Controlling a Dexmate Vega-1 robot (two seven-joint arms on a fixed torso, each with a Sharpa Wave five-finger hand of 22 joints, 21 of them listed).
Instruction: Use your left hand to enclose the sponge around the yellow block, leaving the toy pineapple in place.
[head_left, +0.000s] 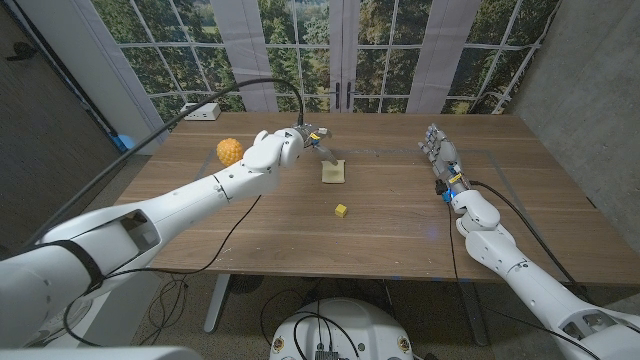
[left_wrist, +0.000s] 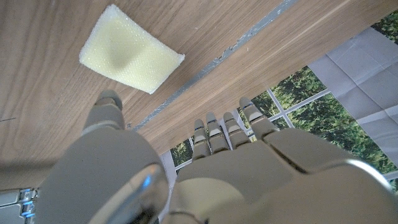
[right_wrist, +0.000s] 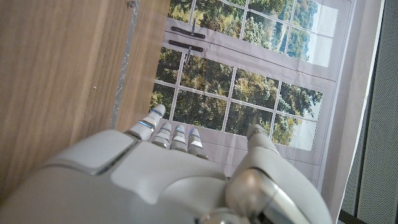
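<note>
Sponge (head_left: 334, 173) lies just right of my left hand (head_left: 300, 137), fingers (left_wrist: 227, 127) spread, empty; yellow block (head_left: 341, 210) nearer, toy pineapple (head_left: 229, 151) left.

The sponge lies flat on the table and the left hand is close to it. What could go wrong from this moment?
1. The sponge lies apart from the yellow block, so it must be carried or dragged there; a push from the left hand might slide it instead of gripping it.
2. The small block could get knocked away when the sponge arrives.
3. The toy pineapple sits beside the left arm, which might brush it.
</note>
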